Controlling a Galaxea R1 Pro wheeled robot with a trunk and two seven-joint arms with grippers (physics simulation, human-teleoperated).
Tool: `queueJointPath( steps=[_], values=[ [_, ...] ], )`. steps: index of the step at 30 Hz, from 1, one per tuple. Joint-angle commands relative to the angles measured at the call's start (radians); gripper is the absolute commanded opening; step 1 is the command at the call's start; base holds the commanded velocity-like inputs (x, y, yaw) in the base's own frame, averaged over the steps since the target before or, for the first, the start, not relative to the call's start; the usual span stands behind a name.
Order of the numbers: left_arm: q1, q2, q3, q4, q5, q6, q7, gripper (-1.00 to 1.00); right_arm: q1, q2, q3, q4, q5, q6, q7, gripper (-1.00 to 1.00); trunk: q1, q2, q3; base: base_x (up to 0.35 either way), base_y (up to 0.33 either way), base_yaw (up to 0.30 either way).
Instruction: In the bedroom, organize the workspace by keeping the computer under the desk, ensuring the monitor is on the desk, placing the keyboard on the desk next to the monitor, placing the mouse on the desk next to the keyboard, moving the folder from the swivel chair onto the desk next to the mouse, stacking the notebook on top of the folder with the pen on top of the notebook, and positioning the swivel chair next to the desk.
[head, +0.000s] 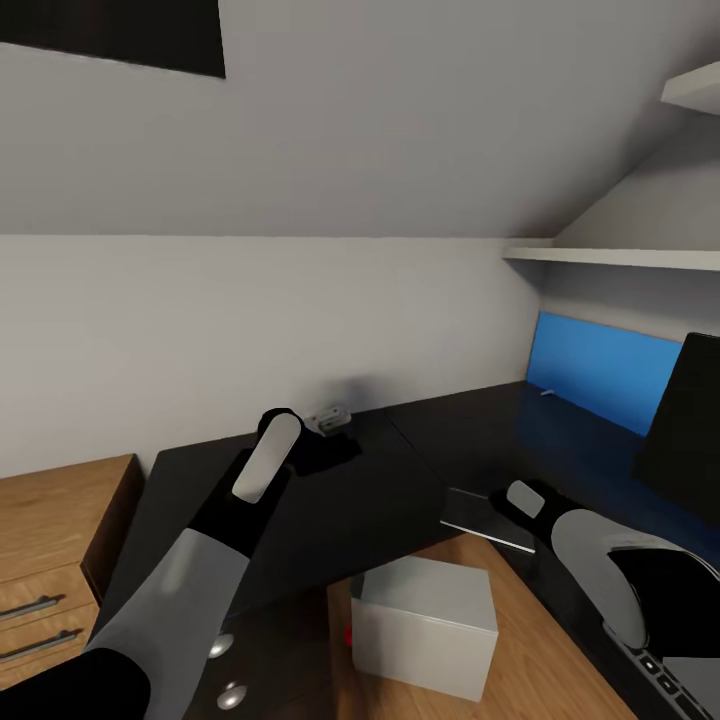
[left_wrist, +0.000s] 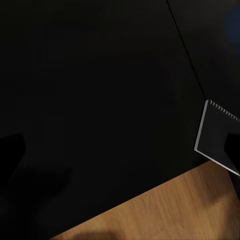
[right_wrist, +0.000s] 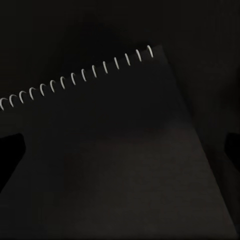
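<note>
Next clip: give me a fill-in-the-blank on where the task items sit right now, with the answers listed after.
1. The notebook lies on the desk at its ____ edge.
2. The computer stands on the ____, beside the desk's drawers.
3. The right wrist view looks down on the notebook's ____ binding.
4. The monitor stands in front of a ____ wall panel.

Missing words: front; floor; spiral; blue

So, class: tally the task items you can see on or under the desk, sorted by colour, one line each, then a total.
Dark grey or black: 3 (notebook, keyboard, monitor)
Pale grey-white: 1 (computer)
Total: 4
</note>
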Motion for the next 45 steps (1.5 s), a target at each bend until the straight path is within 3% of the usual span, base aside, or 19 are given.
queueJointPath(
  steps=[1,15,45],
  values=[
    [-0.001,0.000,-0.001,-0.001,0.010,0.001,0.010,1.00,-0.001,0.000,0.008,-0.001,-0.005,0.007,-0.004,1.00,0.000,-0.001,-0.001,0.000,0.000,0.000],
    [-0.001,0.000,-0.001,0.009,0.009,0.001,0.010,1.00,-0.001,0.000,0.010,0.001,0.003,-0.032,-0.005,1.00,0.000,-0.001,-0.001,0.027,0.000,0.000],
    [-0.001,0.000,-0.002,0.032,0.005,-0.007,0.010,1.00,-0.001,0.000,0.010,-0.006,0.004,-0.033,-0.013,1.00,0.000,-0.001,-0.001,0.101,-0.004,0.000]
  ],
)
